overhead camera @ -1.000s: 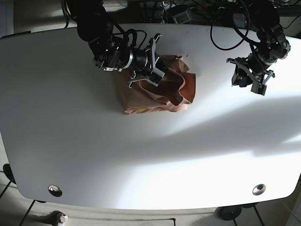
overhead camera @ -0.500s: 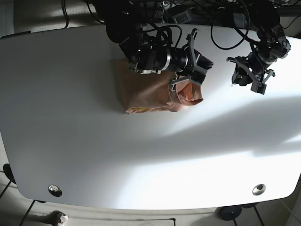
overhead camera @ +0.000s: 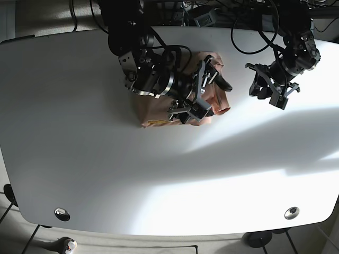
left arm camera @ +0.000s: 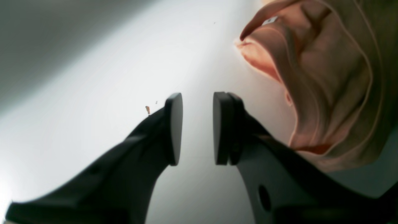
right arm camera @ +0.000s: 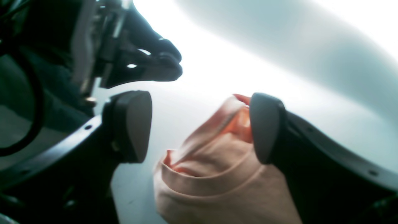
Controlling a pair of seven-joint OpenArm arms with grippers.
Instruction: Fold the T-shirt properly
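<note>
The peach T-shirt (overhead camera: 153, 114) lies bunched on the white table (overhead camera: 159, 174), near the centre at the back. My right gripper (overhead camera: 209, 94) hovers over its right edge. In the right wrist view the gripper (right arm camera: 199, 124) is open wide, and a rolled fold of the shirt (right arm camera: 211, 174) lies between the fingers, against the right one. My left gripper (overhead camera: 264, 94) is to the shirt's right, above bare table. In the left wrist view it (left arm camera: 197, 130) is open a little and empty, with the shirt (left arm camera: 326, 77) at upper right.
Cables and arm bases (overhead camera: 201, 13) crowd the table's back edge. Two round grommets (overhead camera: 62, 214) (overhead camera: 291, 212) sit near the front corners. The left arm's gripper (right arm camera: 149, 67) shows dark beyond the shirt in the right wrist view.
My right arm swept rightwards across the shirt, carrying a fold over, and now stands open over the shirt's right edge. My left gripper has moved slightly left towards the shirt.
</note>
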